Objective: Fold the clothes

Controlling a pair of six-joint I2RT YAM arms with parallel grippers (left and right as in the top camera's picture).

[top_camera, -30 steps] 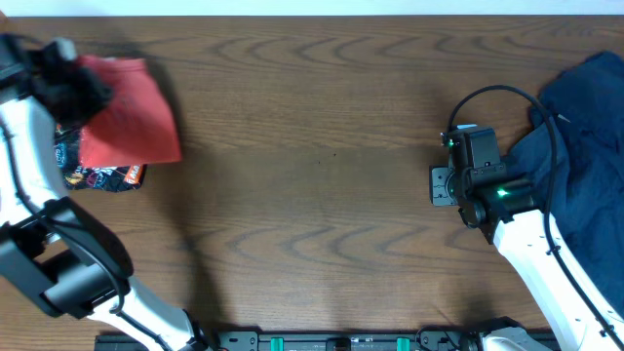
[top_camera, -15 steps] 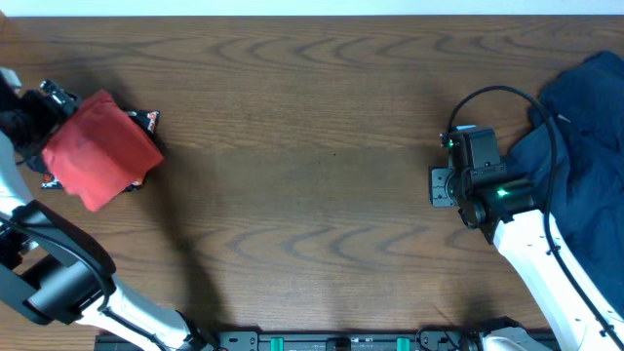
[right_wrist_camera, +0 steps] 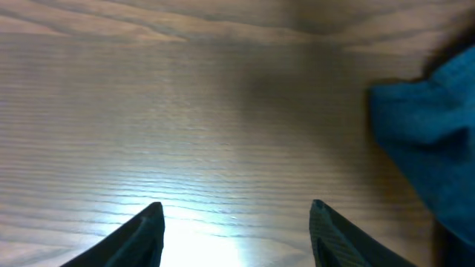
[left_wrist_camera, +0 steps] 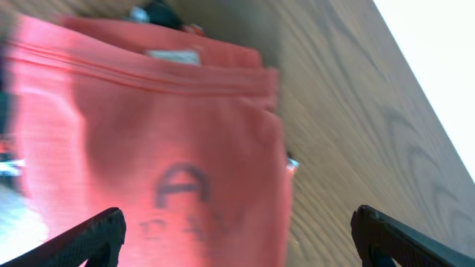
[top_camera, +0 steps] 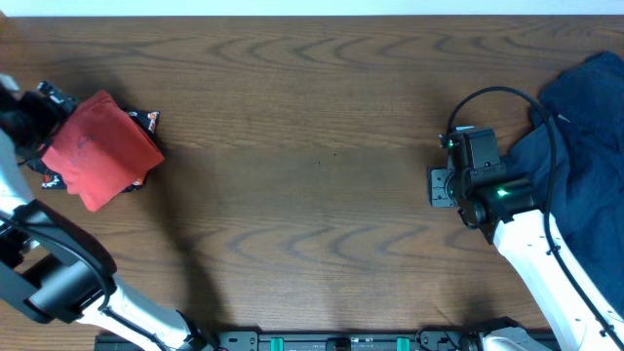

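Dark navy garments (top_camera: pixel 585 127) are heaped at the right edge of the wooden table (top_camera: pixel 312 146). The folded coral-red T-shirt (top_camera: pixel 97 151) is laid far left. The left gripper (left_wrist_camera: pixel 245 237) is spread over it, the right gripper (right_wrist_camera: pixel 234 233) over bare wood.

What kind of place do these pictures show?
Probably a robotics lab bench: a wooden table, a left arm and right arm mounted at its edge, and a red T-shirt and navy clothes to handle.

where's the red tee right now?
Overhead, the red T-shirt lies at the table's far left, right beside the left gripper, across from the navy clothes at far right.
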